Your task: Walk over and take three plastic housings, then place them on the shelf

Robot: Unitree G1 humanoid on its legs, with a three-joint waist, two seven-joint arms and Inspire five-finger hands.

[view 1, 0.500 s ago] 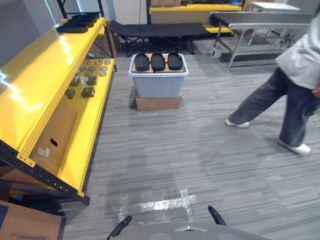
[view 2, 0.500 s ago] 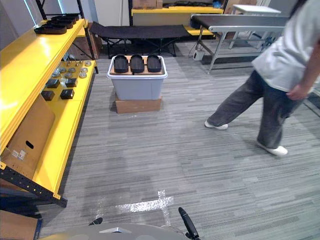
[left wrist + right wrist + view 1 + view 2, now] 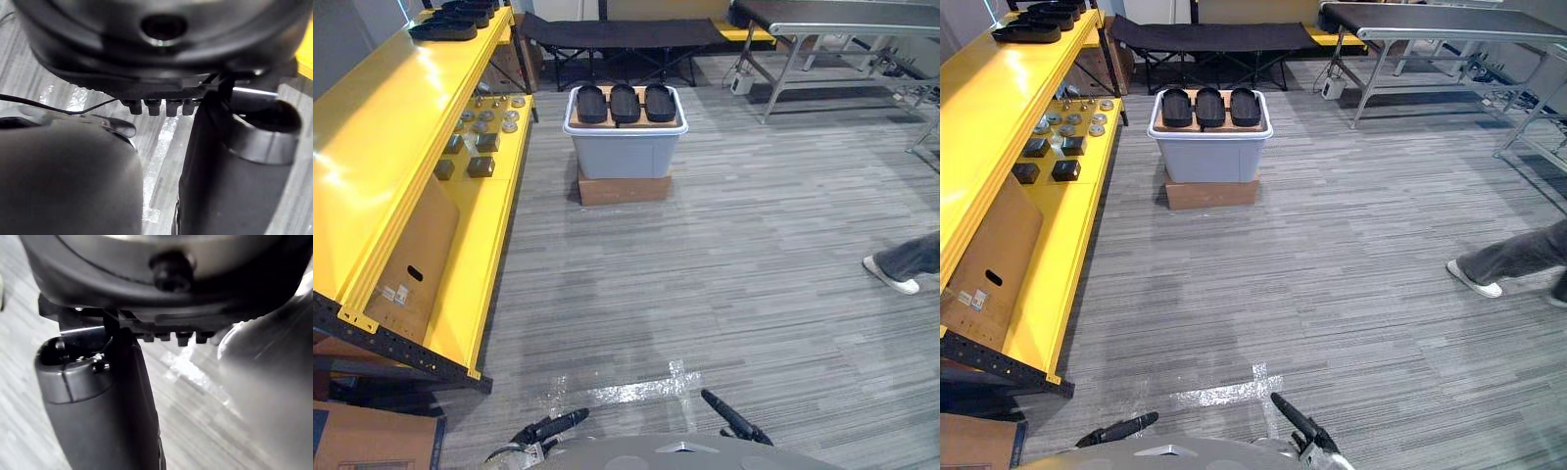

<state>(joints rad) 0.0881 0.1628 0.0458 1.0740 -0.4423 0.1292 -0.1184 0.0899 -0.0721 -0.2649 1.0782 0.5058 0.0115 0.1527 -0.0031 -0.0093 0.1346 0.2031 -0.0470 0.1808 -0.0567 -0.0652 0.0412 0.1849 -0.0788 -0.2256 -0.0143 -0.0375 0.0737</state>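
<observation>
Grey striped floor runs ahead to the three plastic housings, side by side on top of the grey bin (itself on a cardboard box). Left of the bin stands the yellow shelf. Well short of the bin, my left hand and right hand hang with fingers straight, holding nothing.

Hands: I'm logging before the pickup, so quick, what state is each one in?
Left hand: open, fingers straight, holding nothing.
Right hand: open, fingers straight, holding nothing.
</observation>
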